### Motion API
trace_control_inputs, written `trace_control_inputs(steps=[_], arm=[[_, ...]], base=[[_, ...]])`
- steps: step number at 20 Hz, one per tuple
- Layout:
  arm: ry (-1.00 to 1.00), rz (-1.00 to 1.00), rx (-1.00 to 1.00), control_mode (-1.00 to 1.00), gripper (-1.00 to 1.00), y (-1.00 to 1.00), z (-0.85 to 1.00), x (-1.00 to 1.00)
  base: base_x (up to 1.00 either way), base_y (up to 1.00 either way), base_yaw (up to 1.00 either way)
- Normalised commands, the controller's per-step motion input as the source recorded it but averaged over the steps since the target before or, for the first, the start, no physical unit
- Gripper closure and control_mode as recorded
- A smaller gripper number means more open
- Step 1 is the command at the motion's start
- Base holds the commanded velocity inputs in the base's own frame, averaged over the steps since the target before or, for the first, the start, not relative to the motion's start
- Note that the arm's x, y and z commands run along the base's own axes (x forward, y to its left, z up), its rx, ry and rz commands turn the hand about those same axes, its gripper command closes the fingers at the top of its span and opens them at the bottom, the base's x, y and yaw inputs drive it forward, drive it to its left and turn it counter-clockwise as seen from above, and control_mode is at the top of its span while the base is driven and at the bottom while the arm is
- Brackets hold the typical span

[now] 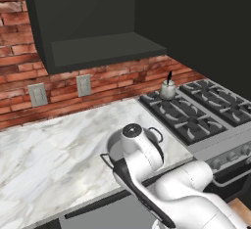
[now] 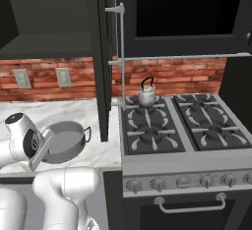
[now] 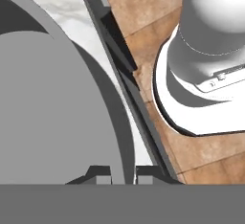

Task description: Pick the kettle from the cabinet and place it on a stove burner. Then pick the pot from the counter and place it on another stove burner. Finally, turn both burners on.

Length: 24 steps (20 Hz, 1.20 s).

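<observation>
Gripping: I am pinching the near rim of the pot [image 3: 52,108] with my pincer [image 3: 123,176], one fingertip inside the wall and one outside, the jaws standing narrow around the thin metal.
Pot: it is sitting on the counter [image 1: 44,154], near the front edge and just left of the stove [image 2: 172,153]; my wrist is hanging over it, hiding the part I am gripping in both base views.
Why the rim: I judge the wall is thin enough for a narrow pinch, while the small loop handle [image 2: 87,134] on the pot's right side is offering less to clamp.
Kettle: it [image 2: 146,95] is standing upright on the far left burner [image 2: 145,105], handle up, so that step looks done.
Why there: with the kettle at the far left, the near left burner [image 2: 149,136] is lying free and closest to the pot; I judge it the likely target.
Cabinet: the niche [image 1: 98,47] is hanging above the counter, no kettle in it.
Knobs: they [image 2: 179,182] are lining the stove front, none being touched.
Writing: I am finding no brand, label or legible text anywhere.
</observation>
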Motion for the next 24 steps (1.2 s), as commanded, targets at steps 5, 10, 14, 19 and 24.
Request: trace_control_inputs(steps=[5, 10, 14, 19, 24], arm=[[0.00, -0.05, -0.08, -1.00, 1.00, 0.00, 0.46, -0.22], [0.00, -0.06, -0.03, -1.00, 1.00, 0.00, 0.48, -0.16], [0.00, -0.05, -0.01, -1.00, 1.00, 0.00, 0.47, -0.16], [0.00, -0.03, 0.00, -1.00, 1.00, 0.00, 0.45, -0.20], [0.00, -0.02, 0.00, -1.00, 1.00, 0.00, 0.46, -0.23]], base=[[0.00, 0.00, 0.00], [0.00, 0.00, 0.00], [0.00, 0.00, 0.00], [0.00, 0.00, 0.00], [0.00, 0.00, 0.00]])
